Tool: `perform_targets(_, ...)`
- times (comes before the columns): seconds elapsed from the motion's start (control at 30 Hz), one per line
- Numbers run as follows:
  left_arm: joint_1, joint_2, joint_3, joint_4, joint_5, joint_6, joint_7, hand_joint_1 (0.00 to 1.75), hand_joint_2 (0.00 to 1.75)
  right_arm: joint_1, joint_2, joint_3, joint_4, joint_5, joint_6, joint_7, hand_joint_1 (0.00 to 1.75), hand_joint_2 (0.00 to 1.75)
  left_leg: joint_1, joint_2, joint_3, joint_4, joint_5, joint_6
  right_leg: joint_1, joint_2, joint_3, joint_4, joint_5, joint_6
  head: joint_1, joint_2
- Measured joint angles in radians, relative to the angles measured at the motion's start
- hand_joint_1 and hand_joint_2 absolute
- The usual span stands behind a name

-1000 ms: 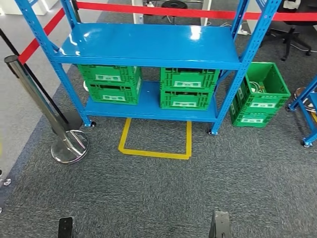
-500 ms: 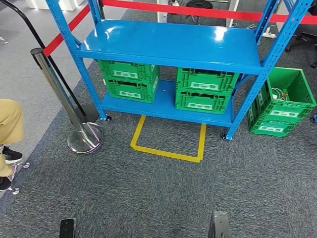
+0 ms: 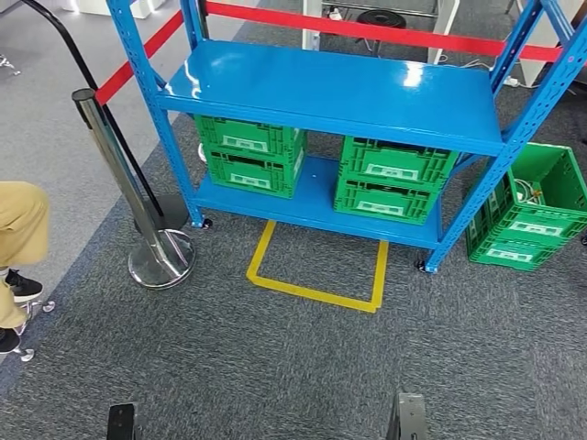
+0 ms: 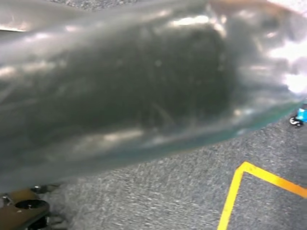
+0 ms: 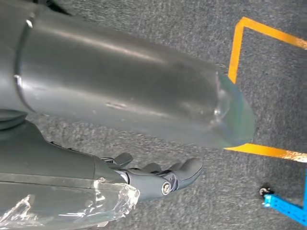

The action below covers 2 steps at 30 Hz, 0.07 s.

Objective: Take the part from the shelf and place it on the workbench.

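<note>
A blue metal shelf [image 3: 332,92] stands ahead of me, its upper board bare. On its lower board sit two stacks of green crates, one on the left [image 3: 250,154] and one on the right [image 3: 394,179]; what they hold is hidden. My right hand [image 5: 159,179] hangs over the grey carpet, fingers stretched out and holding nothing. My left hand [image 4: 126,86] is a blurred grey mass close to the lens, and its fingers cannot be made out. Dark ends of my left arm [image 3: 122,423] and right arm [image 3: 408,417] show at the bottom edge.
A yellow tape square [image 3: 315,295] marks the carpet before the shelf. A chrome stanchion [image 3: 131,197] with a red belt [image 3: 359,30] stands to the left. Another green crate [image 3: 533,211] sits on the floor at the right. A person's leg [image 3: 21,229] is at the left edge.
The whole picture has shifted right and slightly down: the camera moved. A person's leg has come into sight at the left edge. My arms hang as before.
</note>
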Motion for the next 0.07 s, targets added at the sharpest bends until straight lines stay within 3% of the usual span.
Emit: perform_targets(0.07, -0.001, 0.000, 0.000, 0.000, 0.001, 0.000, 0.000, 0.00, 0.00, 0.000, 0.000, 0.000, 0.000, 0.000, -0.001, 0.000, 0.00, 0.00, -0.002, -0.001, 0.012, 0.001, -0.013, -0.009, 0.003, -0.001, 0.030, -0.069, 0.015, -0.009, 0.000, 0.000)
